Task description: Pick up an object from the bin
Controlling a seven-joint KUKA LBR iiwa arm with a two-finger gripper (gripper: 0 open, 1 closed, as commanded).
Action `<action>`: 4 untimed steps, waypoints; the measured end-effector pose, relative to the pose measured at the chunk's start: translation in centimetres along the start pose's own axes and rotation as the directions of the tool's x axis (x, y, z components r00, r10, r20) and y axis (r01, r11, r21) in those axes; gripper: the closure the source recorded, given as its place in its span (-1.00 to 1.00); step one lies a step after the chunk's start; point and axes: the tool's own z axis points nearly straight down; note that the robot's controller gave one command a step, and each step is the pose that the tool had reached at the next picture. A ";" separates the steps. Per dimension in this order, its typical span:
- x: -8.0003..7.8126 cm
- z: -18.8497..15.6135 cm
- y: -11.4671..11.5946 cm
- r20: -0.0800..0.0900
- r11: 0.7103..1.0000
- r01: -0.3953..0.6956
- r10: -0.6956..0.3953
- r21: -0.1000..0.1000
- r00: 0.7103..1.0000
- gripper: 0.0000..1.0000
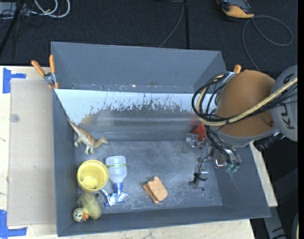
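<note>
1. The grey bin (pixel 137 68) holds one toy dinosaur (pixel 87 139), one yellow cup (pixel 92 175), one clear bottle (pixel 116 176), one rubber duck (pixel 87 209), one tan block (pixel 155 189) and one red thing (pixel 199 131).
2. The gripper (pixel 199 176) hangs over bare floor near the bin's right wall; whether it is apart or together cannot be told.
3. The rubber duck lies nearest, by the front edge.

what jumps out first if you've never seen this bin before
The yellow cup stands out at the bin's lower left, with a duck below it and a clear bottle beside it. At right the gripper hangs over bare floor, a red thing the nearest to it; a toy dinosaur lies by the left wall.
</note>
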 end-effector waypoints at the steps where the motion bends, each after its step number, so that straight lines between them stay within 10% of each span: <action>1: -0.2 -0.4 0.0 0.008 1.000 0.000 0.000 0.000 1.000 -1.00; 2: 0.4 5.4 3.3 0.009 1.000 0.004 -0.004 0.000 1.000 -1.00; 4: 2.5 5.7 6.2 0.007 1.000 -0.011 0.011 0.000 1.000 -1.00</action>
